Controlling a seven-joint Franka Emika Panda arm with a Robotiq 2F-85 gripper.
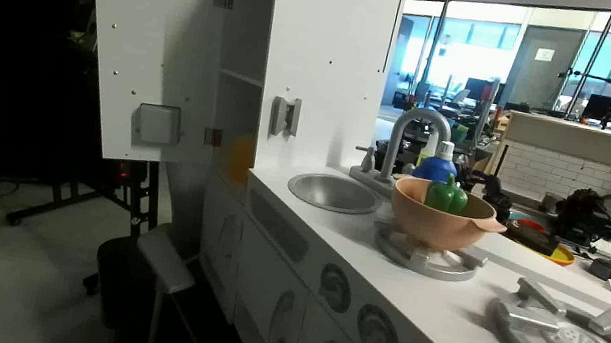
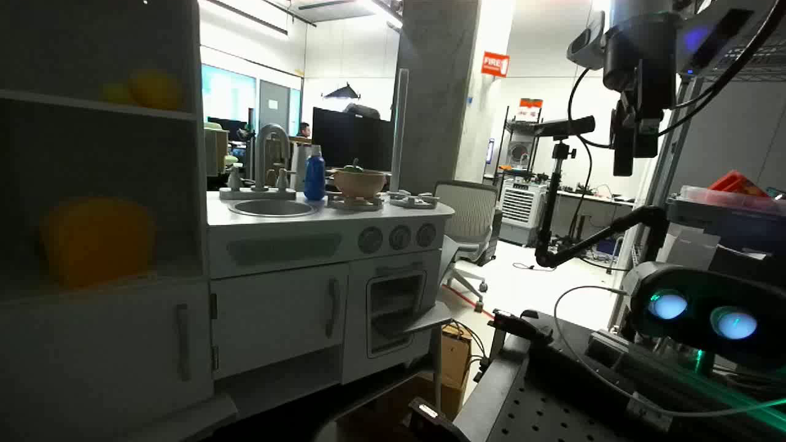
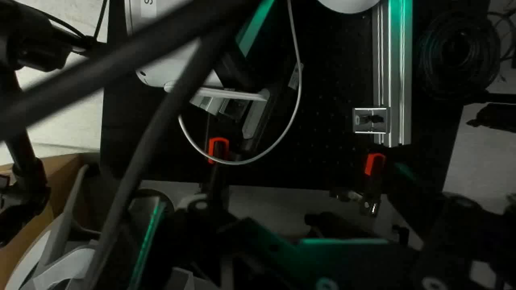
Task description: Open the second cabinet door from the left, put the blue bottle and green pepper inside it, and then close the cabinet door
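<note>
While the room [image 2: 344, 55] is bright toward the back, its near side lies in shade; glazed partitions [image 1: 469, 44] show in both exterior views, whereas a concrete pillar [image 2: 430, 92] appears in an exterior view alone. The white play kitchen [image 2: 350, 242] stands before these. A black perforated table [image 3: 330, 133] is seen from above in the wrist view and in part in an exterior view. The kitchen's countertop [image 1: 351, 235] is white, bearing a faucet [image 1: 394, 143], a round grey sink [image 1: 335, 193] and two grey burners [image 1: 573, 334]. The tall upper door [image 1: 146, 45], swung out, is recorded in an exterior view only. The second cabinet door from the left [image 2: 270, 319], below the sink, is closed, its handle [image 2: 332, 307] at the edge away from the hinges [image 2: 214, 357]. The gripper [image 2: 634, 150] hangs high, well apart from the countertop; its jaws stand fully spread, with nothing held between them. The tan bowl [image 1: 439, 228] rests on the burner nearest the sink. The blue bottle [image 2: 315, 178] stands upright on the countertop near the bowl, seen to its base in an exterior view; in an exterior view its white cap [image 1: 446, 150] and shoulders rise behind the bowl. The green pepper [image 1: 446, 196] sits inside the bowl; in an exterior view its body shows above the rim, elsewhere only its top. Orange-red clamp tips [image 3: 375, 164] show in the wrist view alone.
</note>
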